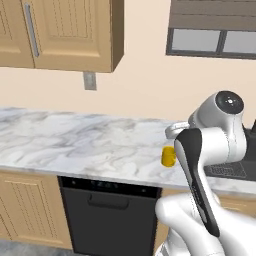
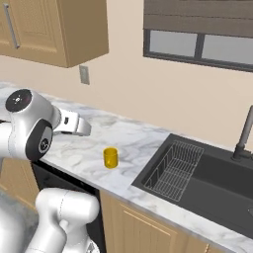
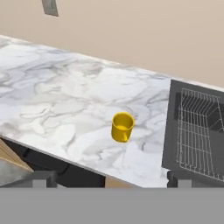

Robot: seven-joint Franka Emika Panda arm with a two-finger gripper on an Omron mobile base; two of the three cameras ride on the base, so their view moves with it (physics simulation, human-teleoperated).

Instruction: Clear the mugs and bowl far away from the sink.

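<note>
A plain yellow mug (image 1: 168, 156) (image 2: 110, 157) (image 3: 122, 127) stands upright on the marble counter (image 1: 75, 140), a short way left of the sink (image 2: 207, 173) (image 3: 197, 131). The sink is a dark grey basin holding a wire rack (image 2: 173, 170) (image 3: 199, 131), with a dark faucet (image 2: 244, 136) behind it. My gripper (image 3: 111, 180) is open, its two fingertips far apart with nothing between them. It hovers above the counter's front edge, back from the mug and not touching it. The bowl is out of view.
A black dishwasher (image 1: 107, 210) sits under the counter. Wooden wall cabinets (image 1: 65, 35) hang above the left stretch, with a wall outlet (image 1: 90, 81) below them. A window (image 2: 197, 44) is above the sink. The counter runs far to the left.
</note>
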